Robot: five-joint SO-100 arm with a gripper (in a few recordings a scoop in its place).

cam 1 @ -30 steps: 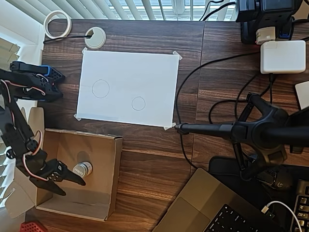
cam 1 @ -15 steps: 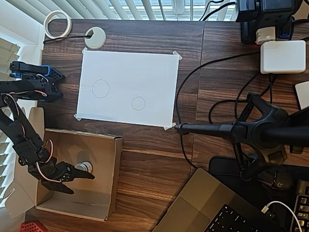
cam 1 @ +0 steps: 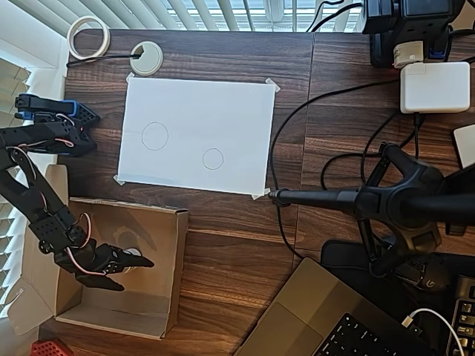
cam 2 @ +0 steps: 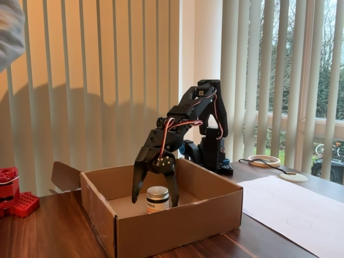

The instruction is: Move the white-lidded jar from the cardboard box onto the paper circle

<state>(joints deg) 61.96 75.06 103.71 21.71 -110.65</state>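
bench (cam 1: 237, 245): dark brown wood grain, plank seams visible
cardboard box (cam 1: 175, 267): plain brown, lighter tan on the inner walls
white-lidded jar (cam 2: 157, 199): whitish-silver lid, white label with a dark band of print
tool (cam 2: 155, 192): black, with red and white wires along the arm
paper sheet (cam 1: 223, 111): white, taped at the corners
paper circle (cam 1: 213, 159): thin grey pencil line, white inside
larger circle (cam 1: 154, 136): same grey pencil line, at 10 o'clock from the smaller one
tape ring (cam 1: 89, 37): white
blinds (cam 2: 97, 80): cream vertical slats
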